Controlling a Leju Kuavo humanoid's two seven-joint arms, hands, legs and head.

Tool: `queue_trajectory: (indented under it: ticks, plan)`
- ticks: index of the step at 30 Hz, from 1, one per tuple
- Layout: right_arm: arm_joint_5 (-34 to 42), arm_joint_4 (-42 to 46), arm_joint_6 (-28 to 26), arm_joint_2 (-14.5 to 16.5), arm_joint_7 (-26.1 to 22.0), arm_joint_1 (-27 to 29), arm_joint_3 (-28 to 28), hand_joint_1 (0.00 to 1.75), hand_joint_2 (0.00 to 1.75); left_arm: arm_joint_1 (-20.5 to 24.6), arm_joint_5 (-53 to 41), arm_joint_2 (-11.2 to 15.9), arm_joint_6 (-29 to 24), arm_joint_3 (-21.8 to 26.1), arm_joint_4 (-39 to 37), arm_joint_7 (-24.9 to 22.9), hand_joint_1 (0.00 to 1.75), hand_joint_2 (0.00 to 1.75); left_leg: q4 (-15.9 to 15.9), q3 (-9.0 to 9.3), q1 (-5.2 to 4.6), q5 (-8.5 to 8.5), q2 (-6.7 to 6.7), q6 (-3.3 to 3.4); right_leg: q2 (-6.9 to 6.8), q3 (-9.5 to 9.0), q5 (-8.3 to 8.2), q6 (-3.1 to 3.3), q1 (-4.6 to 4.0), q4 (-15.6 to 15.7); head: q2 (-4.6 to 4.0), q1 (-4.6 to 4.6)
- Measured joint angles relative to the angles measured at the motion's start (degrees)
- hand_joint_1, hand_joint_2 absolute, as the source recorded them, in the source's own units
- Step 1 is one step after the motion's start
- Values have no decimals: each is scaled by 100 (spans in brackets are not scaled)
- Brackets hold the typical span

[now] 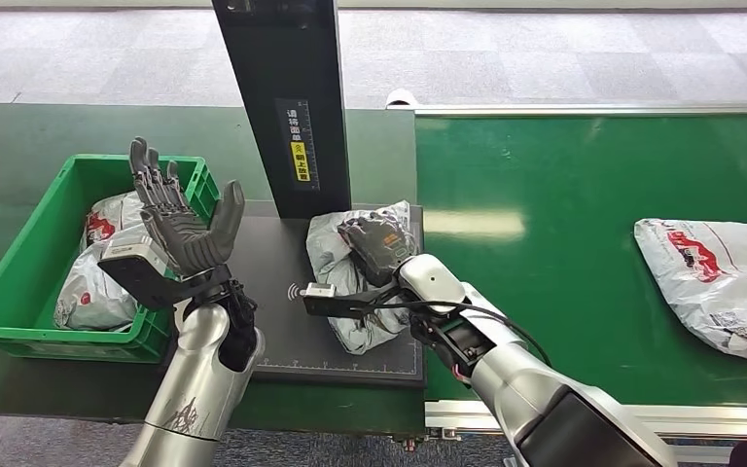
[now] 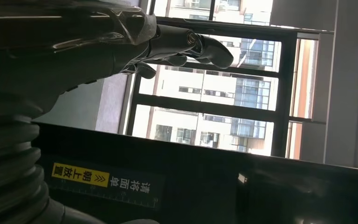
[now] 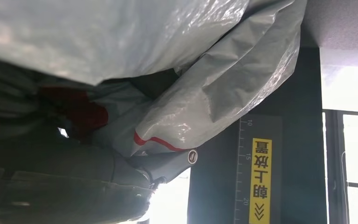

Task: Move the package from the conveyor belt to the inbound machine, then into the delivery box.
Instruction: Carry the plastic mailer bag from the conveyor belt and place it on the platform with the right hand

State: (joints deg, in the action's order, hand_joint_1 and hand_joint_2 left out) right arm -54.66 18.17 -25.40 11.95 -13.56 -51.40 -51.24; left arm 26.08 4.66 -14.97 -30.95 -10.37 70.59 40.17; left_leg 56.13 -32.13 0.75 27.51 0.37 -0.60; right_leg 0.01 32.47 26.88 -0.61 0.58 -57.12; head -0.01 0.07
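Crate: green plastic, at the far left on the dark green table; grey mail bags lie inside it. Judged to be the delivery box.
Left hand: raised upright beside the crate's near right corner, palm facing the machine, fingers spread apart, holding nothing. In the left wrist view the fingers extend into open air before a window.
Machine: black upright post with a yellow-marked ruler label, standing over a flat black plate between crate and belt. Judged to be the inbound machine.
Package: crumpled grey bag with red print, held over the plate's right part, just in front of the post.
Right hand: laid on top of the package, fingers curled around the plastic and gripping it; the right wrist view shows the bag bunched close against the hand.
Belt: green conveyor at the right; a second grey package waits near its right edge.
Step in hand: package at the machine, first transfer still under way.
Next move: calls for setting the package down on the plate and letting go.
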Motion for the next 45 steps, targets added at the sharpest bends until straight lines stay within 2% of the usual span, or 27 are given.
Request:
queue_trajectory:
  ticks: [6, 14, 22, 28, 29, 32, 33, 38, 45]
  plan:
    - [88, -56, -118, 49, 157, -49, 90, 175, 175, 4, 2, -8, 1, -22, -29, 0, 0, 175, 0, -1, 0, 0, 0, 0, 0, 0, 0, 0, 0, 0, 1, 0]
    - [125, -79, -61, 190, 365, -540, 275, 175, 175, 3, 33, -43, 85, -23, -69, 0, 0, 175, 0, -1, 0, -1, 0, 0, 0, 1, 0, 0, 0, -2, 1, 0]
    - [74, -77, -485, 355, -63, -704, 410, 175, 175, 96, -9, -128, 184, -20, -188, 0, 0, 175, 0, -3, 0, 0, -1, 0, 0, 2, 0, 0, 0, -2, 1, 1]
    - [-80, -79, -210, 454, -286, -708, 401, 175, 175, 270, -42, -185, 251, -15, -350, 0, 0, 175, 0, -3, 0, -1, 0, 0, 0, 2, 0, 0, 0, -2, 1, 1]
    - [-122, -79, -145, 470, -324, -707, 392, 168, 175, 293, -43, -190, 259, -13, -379, 0, 0, 175, 0, -3, 0, -1, 0, 0, 0, 2, 0, 0, 0, -2, 0, 1]
    - [-262, -81, 76, 532, -442, -679, 350, 37, 175, 341, -44, -197, 283, -7, -445, 0, 0, 175, 0, -3, 0, 0, 0, 0, 0, 4, 0, 0, 0, -3, -1, 1]
    - [-295, -81, 153, 561, -463, -662, 332, 0, 175, 358, -44, -197, 289, -3, -469, 0, 0, 175, 0, -4, 0, 0, 0, 0, 0, 4, 0, 0, 0, -3, -1, 0]
    - [-304, -80, 315, 654, -458, -611, 298, 0, 175, 390, -38, -193, 281, 43, -549, 0, 0, 175, -1, -7, 0, 0, -1, 0, 0, 6, 1, 1, 0, -3, 1, 1]
    - [-82, -32, -172, 658, -602, -614, 403, 0, 175, 387, -38, -193, 228, 82, -559, 0, 0, 175, 0, -7, 0, -1, -2, 0, 0, 5, 0, 0, 0, -2, 1, 1]
